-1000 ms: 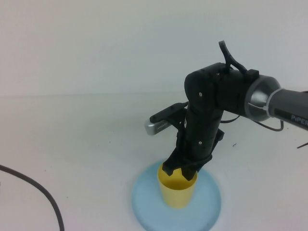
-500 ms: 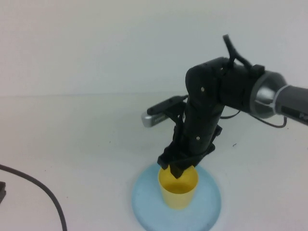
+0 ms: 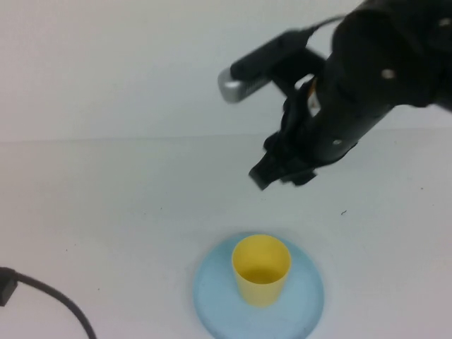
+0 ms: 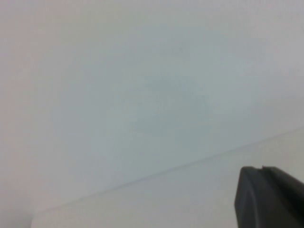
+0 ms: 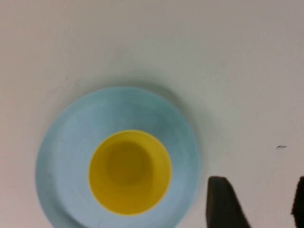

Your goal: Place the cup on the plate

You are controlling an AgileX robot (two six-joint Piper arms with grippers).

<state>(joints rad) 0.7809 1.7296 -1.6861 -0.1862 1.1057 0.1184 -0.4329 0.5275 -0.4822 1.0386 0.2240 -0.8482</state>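
- The cup stands upright on the plate, about in its middle, so you can judge the main step as done
- In the right wrist view the cup sits inside the rim of the plate with blue visible all around it; nothing leans or hangs over the edge
- Your right gripper is in the air above and behind the cup, well apart from it; its fingers stand apart and hold nothing
- Your left gripper is not in the high view; only a dark part of it shows in its own wrist view, above bare worktop, and its fingers are together with nothing between them
- What is left, as I judge it, is only to bring the right arm away to a resting place
- Around the plate there is a black cable of your left arm in the air above the worktop on your left side, well apart from the plate
- Nothing stands in the way of the right arm, and the cup is far enough below it
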